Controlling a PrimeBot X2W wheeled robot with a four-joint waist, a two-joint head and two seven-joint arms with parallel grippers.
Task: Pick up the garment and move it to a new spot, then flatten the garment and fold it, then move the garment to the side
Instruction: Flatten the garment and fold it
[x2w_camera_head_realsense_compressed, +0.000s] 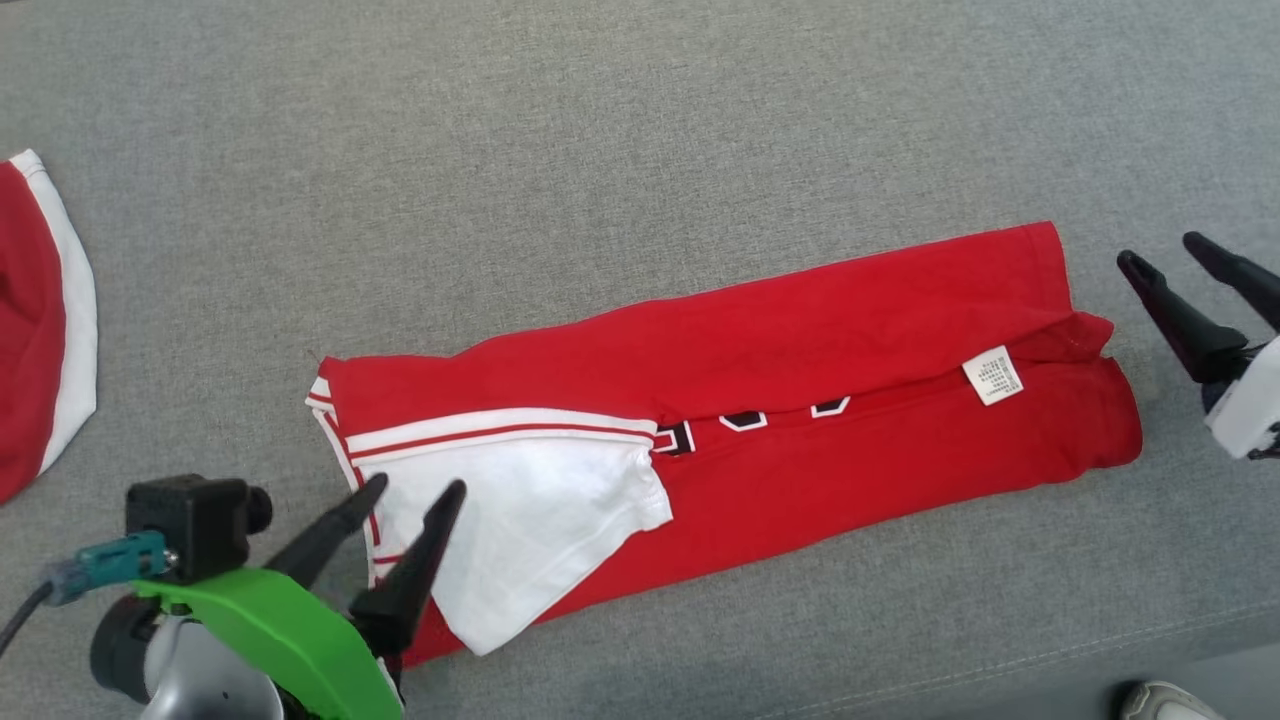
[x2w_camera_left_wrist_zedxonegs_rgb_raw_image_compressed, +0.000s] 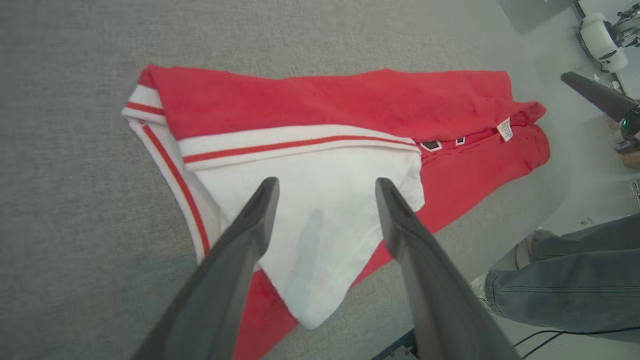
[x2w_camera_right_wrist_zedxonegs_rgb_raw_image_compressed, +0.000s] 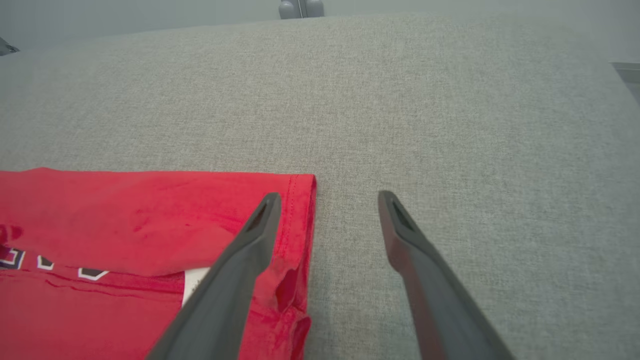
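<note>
Red-and-white shirt (x2w_camera_head_realsense_compressed: 760, 400) is laid folded lengthwise on the grey fabric surface (x2w_camera_head_realsense_compressed: 600, 150). The left gripper (x2w_camera_head_realsense_compressed: 418, 484) is held over its white sleeve (x2w_camera_head_realsense_compressed: 540, 510), jaws spread; the right gripper (x2w_camera_head_realsense_compressed: 1160, 249) is held beside the other end, jaws spread, nothing gripped.

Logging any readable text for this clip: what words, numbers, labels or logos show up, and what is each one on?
White tag sewn on the red garment: several lines of tiny print, too small to read.
Black-and-white lettering along the garment's fold: only slivers of characters show, the rest is tucked under, so it cannot be read.
No other text, brand or number is readable.
</note>
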